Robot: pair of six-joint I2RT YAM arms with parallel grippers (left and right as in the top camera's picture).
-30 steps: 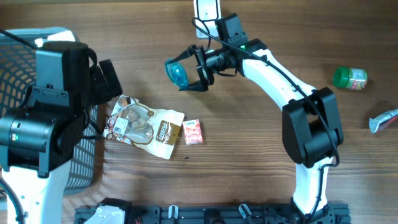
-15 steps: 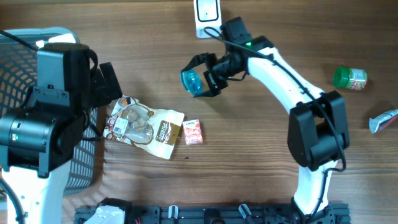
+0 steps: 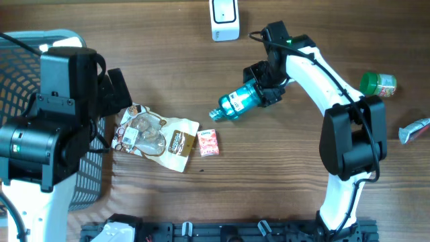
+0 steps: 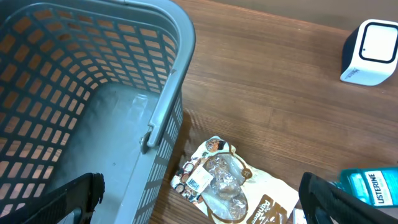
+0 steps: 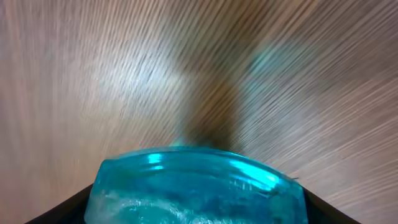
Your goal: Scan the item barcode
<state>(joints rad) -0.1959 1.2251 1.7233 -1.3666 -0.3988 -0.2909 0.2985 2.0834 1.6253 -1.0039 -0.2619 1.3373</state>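
The right arm [image 3: 319, 74] is showing glossy white curved links joined by boxy black joint housings, a small green light [image 3: 289, 42] glowing near its wrist. The left arm [image 3: 57, 87] is presenting bulky black housings, a white lower link, thin black cables [image 3: 17, 40] and black fingers [image 4: 81, 193].

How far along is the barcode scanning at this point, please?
Done: the right gripper has the mouthwash bottle gripped. In hand: the bottle is held away from the white scanner; whether it has been scanned cannot be told. Left: the snack pouch, pink packet, green jar and tube lie untouched; the basket holds nothing visible.
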